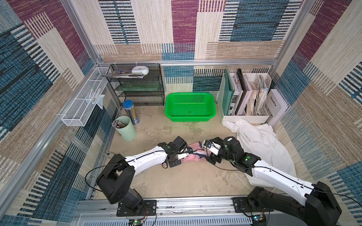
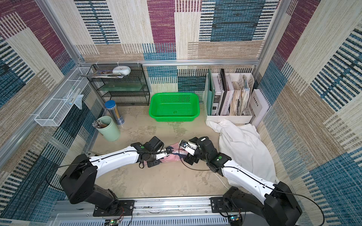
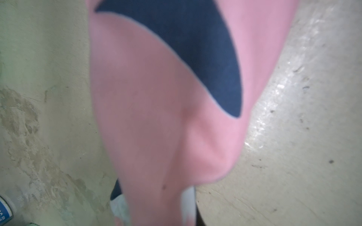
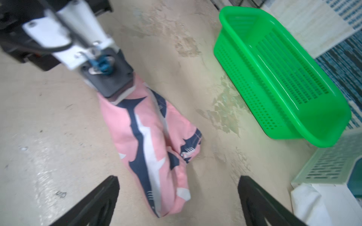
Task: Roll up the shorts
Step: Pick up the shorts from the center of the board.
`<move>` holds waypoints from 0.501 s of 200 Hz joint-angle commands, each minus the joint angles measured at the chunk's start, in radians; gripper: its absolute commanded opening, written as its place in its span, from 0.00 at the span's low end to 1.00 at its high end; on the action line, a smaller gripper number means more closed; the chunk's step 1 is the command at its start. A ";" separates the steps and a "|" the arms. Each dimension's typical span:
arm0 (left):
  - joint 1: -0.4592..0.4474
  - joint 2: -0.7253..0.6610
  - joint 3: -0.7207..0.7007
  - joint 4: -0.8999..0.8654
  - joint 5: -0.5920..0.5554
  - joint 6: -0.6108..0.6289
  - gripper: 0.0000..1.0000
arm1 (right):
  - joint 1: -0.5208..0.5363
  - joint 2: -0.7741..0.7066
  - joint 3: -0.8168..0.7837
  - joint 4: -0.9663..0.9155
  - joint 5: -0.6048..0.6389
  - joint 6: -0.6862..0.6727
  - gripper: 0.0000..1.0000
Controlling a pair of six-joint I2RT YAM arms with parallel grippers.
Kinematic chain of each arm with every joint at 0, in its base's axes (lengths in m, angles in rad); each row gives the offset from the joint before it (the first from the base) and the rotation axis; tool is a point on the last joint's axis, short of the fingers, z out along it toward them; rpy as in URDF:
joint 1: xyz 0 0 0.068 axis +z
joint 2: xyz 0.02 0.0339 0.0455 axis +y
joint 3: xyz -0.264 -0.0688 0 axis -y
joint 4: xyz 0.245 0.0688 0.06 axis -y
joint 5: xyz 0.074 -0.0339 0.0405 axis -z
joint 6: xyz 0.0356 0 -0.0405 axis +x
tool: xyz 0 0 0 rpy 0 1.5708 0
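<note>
The pink shorts (image 1: 195, 154) (image 2: 173, 155) with navy-and-white sharks lie loosely bunched on the table between my two arms. My left gripper (image 4: 113, 92) (image 3: 154, 205) is shut on one end of the shorts, and pink cloth fills the left wrist view. At the shorts' other end (image 4: 162, 195) my right gripper (image 4: 177, 178) (image 1: 208, 156) stands wide open, its black fingers (image 4: 105, 191) apart from the cloth on either side. A large white cloth lies crumpled at the right, partly under my right arm.
A green basket (image 1: 190, 115) (image 4: 284, 82) stands behind the shorts at the back centre. A mint cup (image 1: 127, 131) and a blue-lidded jar (image 1: 131, 111) stand at the left. A black mesh shelf (image 1: 137, 86) is at the back left and a white file organiser (image 1: 246, 97) at the back right.
</note>
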 commanded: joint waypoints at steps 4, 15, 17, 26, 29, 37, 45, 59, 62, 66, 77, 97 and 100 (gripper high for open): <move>0.008 0.001 0.010 -0.029 0.013 -0.009 0.00 | 0.085 -0.043 -0.071 0.070 0.063 -0.090 0.99; 0.009 0.006 0.012 -0.032 0.017 -0.009 0.00 | 0.109 -0.051 -0.092 0.085 0.069 -0.101 0.98; 0.010 0.006 0.013 -0.032 0.019 -0.009 0.00 | 0.113 -0.052 -0.094 0.086 0.071 -0.103 0.98; 0.011 0.010 0.015 -0.033 0.024 -0.009 0.00 | 0.132 -0.049 -0.101 0.090 0.083 -0.111 0.98; 0.011 0.012 0.015 -0.034 0.025 -0.009 0.00 | 0.137 -0.047 -0.103 0.092 0.088 -0.113 0.98; 0.013 0.015 0.016 -0.035 0.027 -0.009 0.00 | 0.149 -0.037 -0.110 0.099 0.101 -0.119 0.97; 0.013 0.019 0.017 -0.034 0.029 -0.007 0.00 | 0.160 -0.023 -0.114 0.112 0.111 -0.128 0.97; 0.014 0.028 0.021 -0.037 0.030 -0.008 0.00 | 0.164 0.011 -0.122 0.150 0.109 -0.142 0.97; 0.014 0.028 0.022 -0.037 0.030 -0.007 0.00 | 0.165 0.020 -0.122 0.161 0.108 -0.142 0.96; 0.014 0.032 0.025 -0.039 0.033 -0.007 0.00 | 0.166 0.032 -0.123 0.172 0.108 -0.143 0.96; 0.015 0.036 0.028 -0.042 0.037 -0.008 0.00 | 0.167 0.073 -0.122 0.200 0.114 -0.140 0.95; 0.017 0.039 0.028 -0.038 0.040 -0.007 0.00 | 0.167 0.138 -0.122 0.234 0.135 -0.156 0.95; 0.018 0.039 0.029 -0.039 0.041 -0.007 0.00 | 0.166 0.144 -0.122 0.237 0.135 -0.159 0.95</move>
